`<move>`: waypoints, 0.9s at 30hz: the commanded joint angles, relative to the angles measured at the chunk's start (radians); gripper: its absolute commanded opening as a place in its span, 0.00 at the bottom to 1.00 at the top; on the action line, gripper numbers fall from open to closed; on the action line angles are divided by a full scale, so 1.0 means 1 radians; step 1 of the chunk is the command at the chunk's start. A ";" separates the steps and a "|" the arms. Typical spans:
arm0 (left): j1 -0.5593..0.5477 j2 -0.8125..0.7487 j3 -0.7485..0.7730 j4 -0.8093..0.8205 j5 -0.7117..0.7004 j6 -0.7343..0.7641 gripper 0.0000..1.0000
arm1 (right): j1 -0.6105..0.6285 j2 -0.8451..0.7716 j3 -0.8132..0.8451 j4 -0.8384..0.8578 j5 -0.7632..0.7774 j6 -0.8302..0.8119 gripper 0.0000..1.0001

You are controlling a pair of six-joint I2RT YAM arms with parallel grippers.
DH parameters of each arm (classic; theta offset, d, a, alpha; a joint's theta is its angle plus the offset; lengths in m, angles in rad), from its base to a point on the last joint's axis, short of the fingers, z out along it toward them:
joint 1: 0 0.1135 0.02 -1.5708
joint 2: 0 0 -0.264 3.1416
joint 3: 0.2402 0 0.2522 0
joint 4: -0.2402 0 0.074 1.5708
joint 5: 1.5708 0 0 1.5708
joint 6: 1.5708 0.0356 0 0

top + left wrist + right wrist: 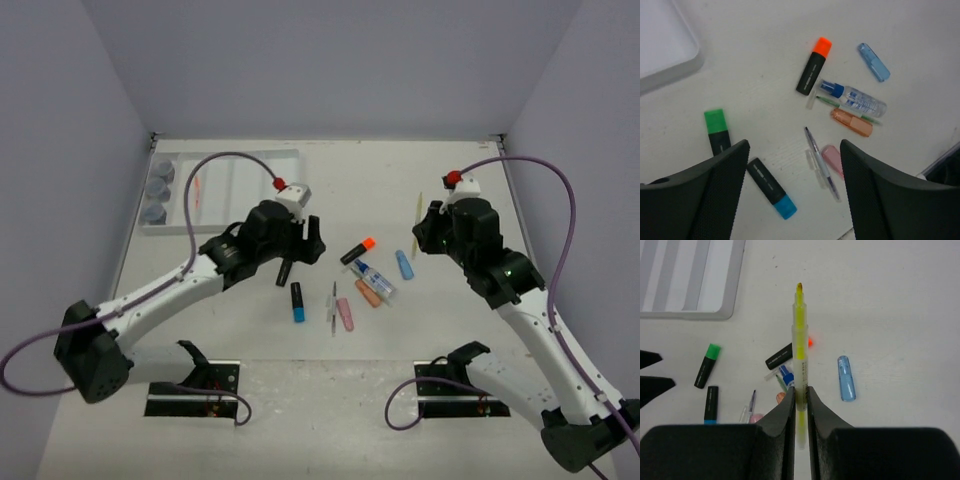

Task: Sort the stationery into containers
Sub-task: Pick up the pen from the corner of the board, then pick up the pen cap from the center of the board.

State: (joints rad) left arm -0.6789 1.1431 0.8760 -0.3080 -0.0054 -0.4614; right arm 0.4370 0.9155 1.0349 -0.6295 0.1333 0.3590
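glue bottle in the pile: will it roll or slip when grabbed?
Glue bottle lies on its side and looks round, so a push would likely roll it. Clear smooth plastic, probably slick; grip across the body. It touches a thin green pen beside the orange eraser, so lifting may nudge both.

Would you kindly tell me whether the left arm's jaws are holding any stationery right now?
No, the left gripper is open with nothing held between its jaws; the blue-capped highlighter lies loose below.
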 commanded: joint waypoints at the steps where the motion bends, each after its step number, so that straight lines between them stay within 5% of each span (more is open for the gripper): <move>1: -0.202 0.277 0.183 0.086 -0.206 0.032 0.66 | -0.005 -0.068 -0.066 0.028 -0.026 0.064 0.00; 3: -0.244 0.390 0.239 0.117 -0.216 0.053 0.59 | -0.011 -0.091 -0.082 0.022 -0.026 0.058 0.00; 6: -0.292 0.511 0.296 0.136 -0.239 0.081 0.37 | -0.015 -0.127 -0.107 0.022 -0.058 0.057 0.00; 15: -0.294 0.676 0.376 0.117 -0.293 0.135 0.36 | -0.014 -0.121 -0.125 0.022 -0.121 0.039 0.00; 27: -0.278 0.768 0.387 0.100 -0.248 0.166 0.22 | -0.014 -0.104 -0.130 0.032 -0.133 0.026 0.00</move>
State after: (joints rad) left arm -0.9685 1.9176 1.2548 -0.2265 -0.2524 -0.3206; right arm 0.4259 0.8079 0.9100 -0.6273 0.0110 0.3987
